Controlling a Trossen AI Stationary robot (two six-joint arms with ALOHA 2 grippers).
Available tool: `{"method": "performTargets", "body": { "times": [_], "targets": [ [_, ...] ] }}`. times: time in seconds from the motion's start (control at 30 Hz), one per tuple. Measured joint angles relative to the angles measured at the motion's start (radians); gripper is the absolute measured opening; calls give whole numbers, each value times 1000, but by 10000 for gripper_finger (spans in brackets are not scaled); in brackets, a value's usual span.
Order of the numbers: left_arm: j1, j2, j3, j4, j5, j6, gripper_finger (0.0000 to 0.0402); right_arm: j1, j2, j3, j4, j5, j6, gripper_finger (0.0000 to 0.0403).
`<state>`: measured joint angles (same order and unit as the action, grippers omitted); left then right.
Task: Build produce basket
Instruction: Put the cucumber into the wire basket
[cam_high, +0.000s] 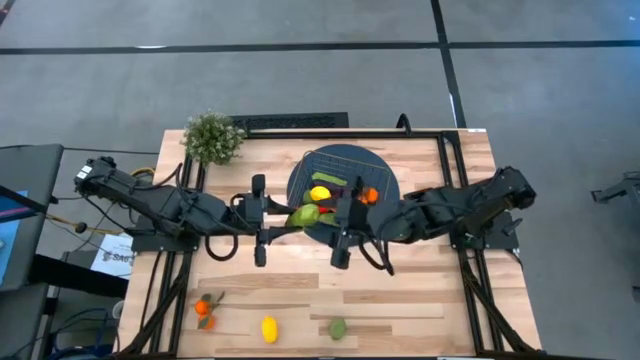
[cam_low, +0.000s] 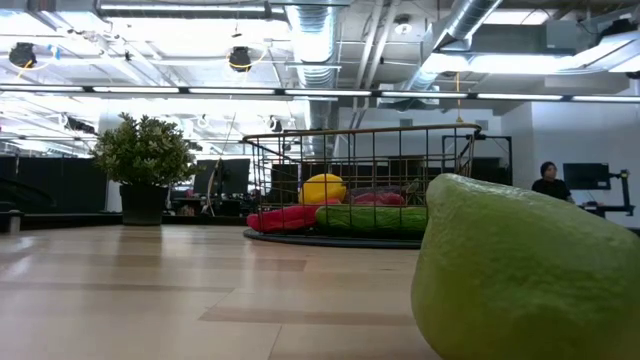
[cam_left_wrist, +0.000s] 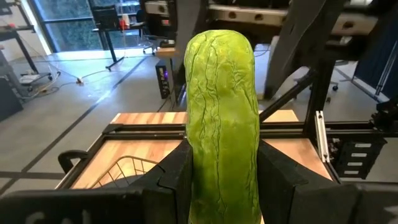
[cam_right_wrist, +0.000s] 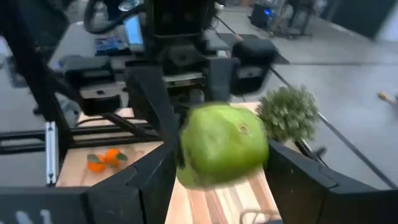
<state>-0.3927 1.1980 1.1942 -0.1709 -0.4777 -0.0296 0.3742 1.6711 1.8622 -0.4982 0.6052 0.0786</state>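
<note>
Jaws meeting from both sides: the left gripper pinches a plump, wrinkled green fruit low on its length, most of it standing proud beyond the fingers, while the right gripper closes on the fruit's far end. Seen from above, both arms meet mid-table at the near edge of the wire basket, which sits on a round dark mat and already holds a lemon, a red pepper, a cucumber and something orange I cannot make out. Waiting at the front of the table are two small oranges, a second lemon and a lime; a bushy potted plant stands at the far left corner. The toys look light and smooth-skinned, likely slippery plastic. The green fruit, held near one end, may lever or swivel in the grip, so a hold nearer its middle would seem steadier. Its far end, being round, could squirt out unless pinched across its widest part, which the right gripper has yet to do.
</note>
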Motion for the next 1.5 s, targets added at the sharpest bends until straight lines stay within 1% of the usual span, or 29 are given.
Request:
{"method": "performTargets", "body": {
  "times": [0.1, 0.33, 0.43, 0.57, 0.77, 0.87, 0.97, 1.07, 1.23, 1.33, 1.43, 1.5],
  "targets": [
    [0, 0, 0, -2, 1, 0, 111, -12, 3, -2, 34, -23, -41, 255],
    [0, 0, 0, -3, -2, 0, 111, -35, 32, -1, 29, -39, -22, 255],
    [0, 0, 0, -7, 1, 0, 111, -40, 39, -2, 24, -53, -4, 246],
    [0, 0, 1, -3, 2, 0, 111, -41, 38, -2, 26, -60, 0, 210],
    [-1, 0, 1, -5, 2, -2, 111, -38, 37, -2, 25, -68, -7, 120],
    [0, 0, 1, -4, 3, -16, 113, -33, 37, -2, 21, -66, -6, 119],
    [0, 0, 1, -3, -5, -24, 126, -33, 37, -2, 17, -62, -5, 119],
    [0, 0, 1, -4, -56, -33, 150, -33, 37, -1, 8, -45, -8, 119],
    [-1, -3, 1, -1, -196, -22, 196, -16, 23, 0, -68, 63, 22, 119],
    [0, -19, 1, 0, -278, 16, 217, 0, 15, -2, -215, 133, 103, 119],
    [0, -43, 1, -12, -361, 61, 230, 9, 1, -1, -382, 195, 239, 119],
    [0, -68, 1, -46, -423, 56, 233, 27, -13, -2, -526, 226, 355, 119]
  ]
}}
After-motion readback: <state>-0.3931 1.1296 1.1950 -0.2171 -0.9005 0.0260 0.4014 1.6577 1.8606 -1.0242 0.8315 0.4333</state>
